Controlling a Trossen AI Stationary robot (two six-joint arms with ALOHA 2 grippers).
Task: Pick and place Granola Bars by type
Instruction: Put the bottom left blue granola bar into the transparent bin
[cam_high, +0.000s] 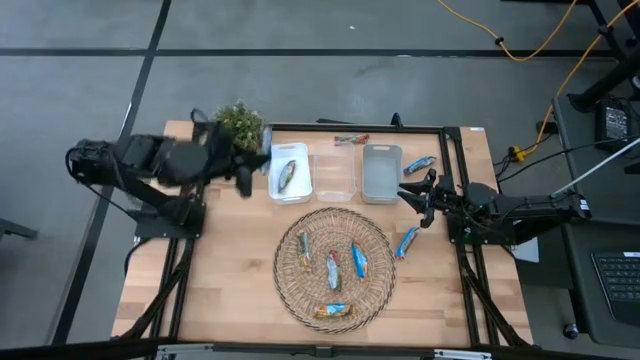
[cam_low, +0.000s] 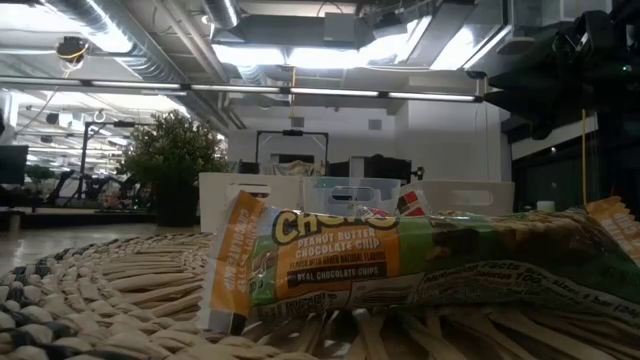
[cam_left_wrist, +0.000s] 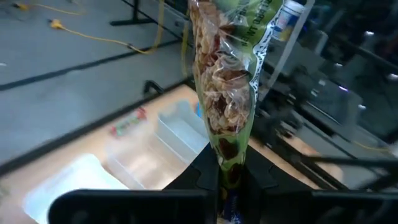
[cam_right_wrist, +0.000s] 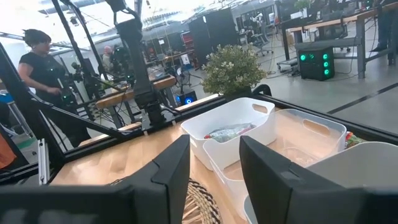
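Clamping a green granola bar (cam_left_wrist: 227, 81), the left end effector (cam_left_wrist: 229, 177) hovers beside the bins; right end effector (cam_right_wrist: 214, 165) open.

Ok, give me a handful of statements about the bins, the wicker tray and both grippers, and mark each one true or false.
1. The left gripper is shut on a green-wrapped bar. True.
2. The middle bin holds two bars. False: it looks empty.
3. The wicker tray carries several bars. True.
4. The right gripper grips a blue bar. False: its fingers are open with nothing between them.
5. The white bin nearest the plant holds one bar. True.
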